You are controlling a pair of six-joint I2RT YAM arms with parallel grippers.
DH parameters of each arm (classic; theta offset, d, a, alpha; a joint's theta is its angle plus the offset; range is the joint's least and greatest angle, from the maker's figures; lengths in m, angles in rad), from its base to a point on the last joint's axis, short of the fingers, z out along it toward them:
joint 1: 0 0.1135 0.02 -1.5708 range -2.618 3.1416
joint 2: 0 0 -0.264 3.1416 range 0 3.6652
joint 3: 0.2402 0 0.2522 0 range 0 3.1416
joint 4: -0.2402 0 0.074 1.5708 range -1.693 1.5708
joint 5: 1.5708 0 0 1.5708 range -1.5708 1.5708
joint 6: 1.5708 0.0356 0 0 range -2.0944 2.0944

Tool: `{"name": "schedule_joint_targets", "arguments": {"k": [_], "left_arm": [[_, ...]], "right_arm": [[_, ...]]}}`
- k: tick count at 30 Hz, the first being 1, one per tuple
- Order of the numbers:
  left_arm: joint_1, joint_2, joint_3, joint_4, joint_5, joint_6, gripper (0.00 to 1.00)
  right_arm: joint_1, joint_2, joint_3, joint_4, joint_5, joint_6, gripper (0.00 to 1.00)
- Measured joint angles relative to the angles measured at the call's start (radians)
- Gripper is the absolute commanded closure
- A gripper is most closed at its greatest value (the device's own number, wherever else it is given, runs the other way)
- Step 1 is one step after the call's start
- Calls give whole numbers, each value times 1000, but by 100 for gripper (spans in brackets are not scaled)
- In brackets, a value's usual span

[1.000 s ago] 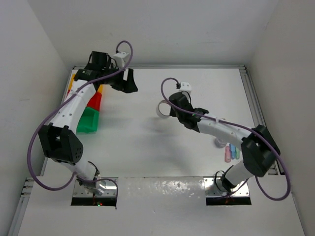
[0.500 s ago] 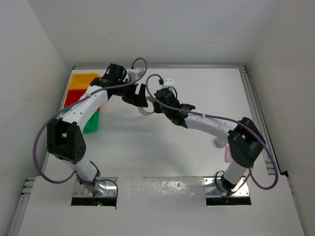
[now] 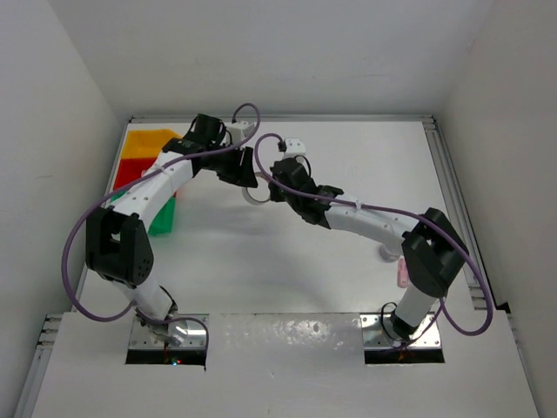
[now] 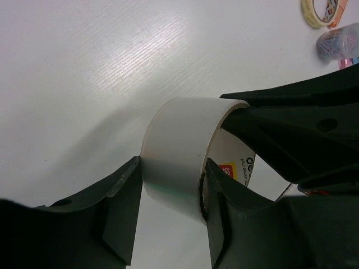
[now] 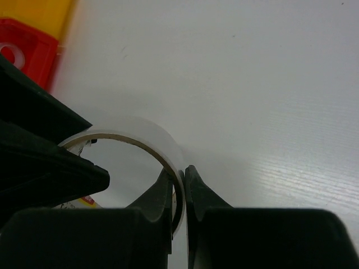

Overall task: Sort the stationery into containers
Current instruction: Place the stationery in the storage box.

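Observation:
A white tape roll (image 3: 253,198) hangs above the table's middle, held between both arms. My right gripper (image 5: 178,175) is shut on the roll's (image 5: 147,130) thin wall, one finger inside the ring and one outside. My left gripper (image 4: 171,163) has its jaws against the two faces of the same roll (image 4: 179,147), shut across its width. The right gripper's fingers (image 4: 291,131) show just beside it. The yellow bin (image 3: 148,139), red bin (image 3: 130,171) and green bin (image 3: 161,219) stand in a row at the far left. A pink stick (image 3: 403,275) lies at the right.
A beige tape roll (image 4: 316,9) and a small clear jar of coloured bits (image 4: 336,43) lie on the table beyond the roll. The red bin (image 5: 22,50) and yellow bin (image 5: 33,11) show in the right wrist view. Raised rails edge the table.
The left arm came down and a little toward the middle. The right arm carried the white roll leftward to meet it. The left jaws now sit against the roll.

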Motion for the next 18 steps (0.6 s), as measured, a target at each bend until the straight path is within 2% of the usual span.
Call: {"name": "schedule_joint_targets", "arguments": {"k": [1, 3, 4, 6, 7, 11, 15, 18], "left_arm": [[0, 0, 0, 0, -2, 0, 100], [0, 0, 5, -5, -7, 3, 100], [2, 0, 7, -8, -16, 11, 100], [17, 0, 19, -22, -34, 27, 100], [27, 0, 28, -31, -43, 35, 100], [153, 0, 71, -65, -45, 53, 100], [483, 5, 134, -68, -60, 96, 100], [671, 16, 148, -41, -79, 123, 100]], "right_arm": [[0, 1, 0, 1, -3, 0, 91], [0, 1, 0, 3, -12, -1, 69], [0, 1, 0, 8, -24, 2, 48], [0, 1, 0, 25, -43, -6, 35], [0, 1, 0, 33, -53, -11, 32], [-5, -17, -23, 100, -73, -18, 31], [-14, -121, -115, 105, -60, -34, 30], [-23, -167, -161, 107, -45, -39, 30]]}}
